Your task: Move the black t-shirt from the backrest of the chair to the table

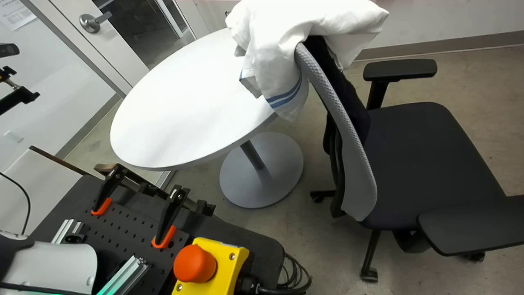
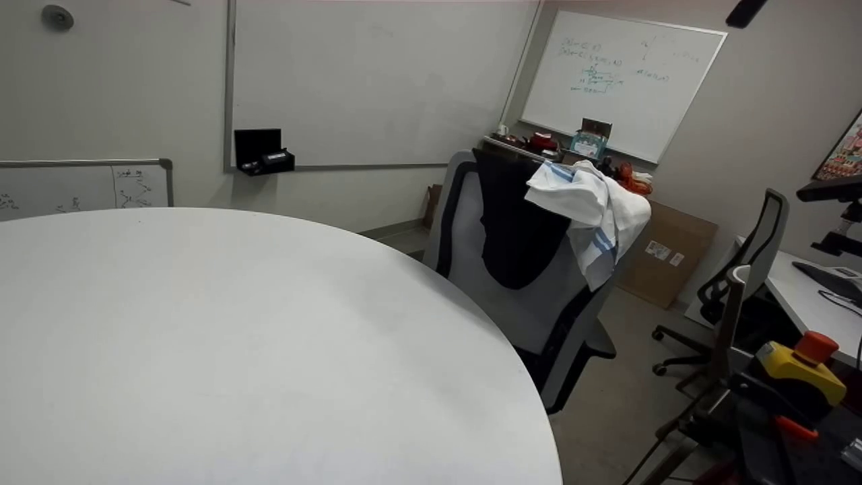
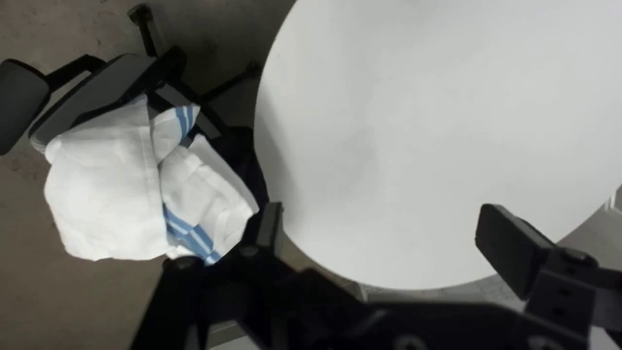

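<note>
The black t-shirt (image 2: 515,225) hangs over the backrest of the grey chair (image 2: 465,236). It also shows as dark cloth on the seat side of the backrest in an exterior view (image 1: 350,96). A white towel with blue stripes (image 1: 278,61) lies over the same backrest and covers part of it; it shows in the wrist view (image 3: 107,189). In the wrist view a dark patch between towel and table may be the t-shirt. The round white table (image 1: 192,102) stands beside the chair. My gripper (image 3: 381,211) is open and empty, above the table's edge near the chair.
The chair's armrests (image 1: 399,69) stick out at its sides. A black bench with clamps (image 1: 168,217) and a yellow box with a red button (image 1: 213,266) stands near the table. A second chair (image 2: 757,236) and a white desk (image 2: 808,289) are farther back.
</note>
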`<state>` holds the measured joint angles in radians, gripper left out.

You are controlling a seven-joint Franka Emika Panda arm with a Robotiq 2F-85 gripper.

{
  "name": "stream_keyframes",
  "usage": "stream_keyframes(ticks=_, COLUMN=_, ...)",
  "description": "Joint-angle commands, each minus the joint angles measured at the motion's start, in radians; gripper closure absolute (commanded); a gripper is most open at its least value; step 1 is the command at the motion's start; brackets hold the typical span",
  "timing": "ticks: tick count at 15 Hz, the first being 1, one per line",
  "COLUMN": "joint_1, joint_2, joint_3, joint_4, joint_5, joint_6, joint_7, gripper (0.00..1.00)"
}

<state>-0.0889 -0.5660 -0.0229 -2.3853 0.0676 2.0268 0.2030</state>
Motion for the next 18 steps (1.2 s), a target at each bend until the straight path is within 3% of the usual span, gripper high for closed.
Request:
stream_keyframes(ticks=1, joint_1=-0.074, joint_2=0.125, joint_3=-0.025, joint_4=0.088, joint_5=-0.006, joint_6=0.105, joint_7=0.092, gripper=0.00)
stream_keyframes(ticks=6, joint_1=-0.175, joint_2=0.287, joint_3=-0.048, joint_4=0.170, joint_5=-0.049, joint_6=0.241, joint_7=0.259, gripper=0.00)
stream_keyframes(ticks=10, joint_1=-0.238, joint_2=0.410, joint_3=-0.050, joint_4=0.222, joint_5=-0.183, joint_6=0.297, joint_7=0.466, gripper=0.00)
stream_keyframes(ticks=15, joint_1=-0.230, joint_2=0.526, joint_3=-0.079, joint_4=0.243, joint_5=-0.392, joint_6=0.311, joint_7=0.783, gripper=0.00)
stream_keyframes(ticks=18, joint_1=-0.199, joint_2=0.583, joint_3=-0.103, joint_4=0.245, joint_5=-0.422, joint_6=0.341, joint_7=0.887, gripper=0.00)
